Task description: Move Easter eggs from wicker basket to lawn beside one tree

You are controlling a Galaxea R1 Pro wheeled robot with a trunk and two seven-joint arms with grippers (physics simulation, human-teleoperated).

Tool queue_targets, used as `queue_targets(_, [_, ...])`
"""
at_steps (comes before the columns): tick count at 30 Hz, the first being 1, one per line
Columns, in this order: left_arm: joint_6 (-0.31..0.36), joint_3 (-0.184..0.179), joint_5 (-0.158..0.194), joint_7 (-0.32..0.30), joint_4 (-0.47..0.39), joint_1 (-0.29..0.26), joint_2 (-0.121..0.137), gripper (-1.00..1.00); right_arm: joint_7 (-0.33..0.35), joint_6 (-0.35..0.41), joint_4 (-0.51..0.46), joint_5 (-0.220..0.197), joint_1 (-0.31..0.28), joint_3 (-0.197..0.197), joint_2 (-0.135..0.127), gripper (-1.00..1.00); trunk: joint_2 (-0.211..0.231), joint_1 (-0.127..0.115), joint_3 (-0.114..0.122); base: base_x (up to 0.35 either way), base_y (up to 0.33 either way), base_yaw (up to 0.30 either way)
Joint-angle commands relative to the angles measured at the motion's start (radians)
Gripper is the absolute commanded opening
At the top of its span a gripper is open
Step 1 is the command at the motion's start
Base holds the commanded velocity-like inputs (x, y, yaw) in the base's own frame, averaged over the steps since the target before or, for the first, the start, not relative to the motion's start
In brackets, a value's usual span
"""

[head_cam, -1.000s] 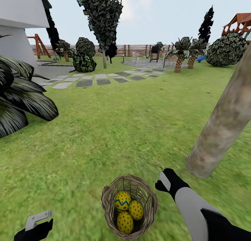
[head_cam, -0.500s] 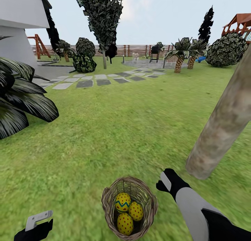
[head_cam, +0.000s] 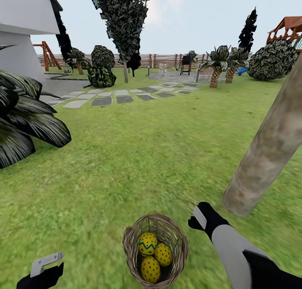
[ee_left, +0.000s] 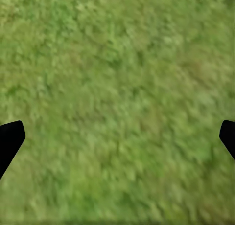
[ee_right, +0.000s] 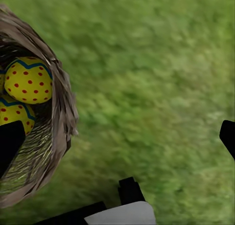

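The right end effector point(head_cam: 197, 220), fingers spread and empty, hangs just beside the wicker basket point(head_cam: 155, 250) (eggs point(head_cam: 155, 255) upright inside), nearer than the released left end effector point(head_cam: 44, 264).

Grey stepping stones point(head_cam: 121, 97) cross far grass toward a slatted fence point(head_cam: 163, 59); white house point(head_cam: 23, 33) stands left, under pale sky.

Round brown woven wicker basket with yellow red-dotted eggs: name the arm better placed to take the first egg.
Right. The right gripper hovers just beside the round brown woven wicker basket, with yellow red-dotted eggs in its wrist view; the left gripper sits farther off.
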Motion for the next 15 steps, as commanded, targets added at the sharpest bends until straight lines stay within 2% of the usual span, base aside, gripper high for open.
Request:
queue_targets(1, [0.005,-0.001,0.002,0.004,-0.002,0.000,0.001,1.00,-0.002,0.004,-0.002,0.000,0.000,-0.006,0.000,1.00,0.007,-0.004,0.002,0.000,0.000,0.000])
queue_targets(15, [0.005,-0.001,-0.002,0.004,-0.002,0.002,-0.003,1.00,0.000,-0.053,-0.001,-0.003,0.008,-0.003,-0.001,1.00,0.105,-0.058,0.046,0.000,0.000,0.000])
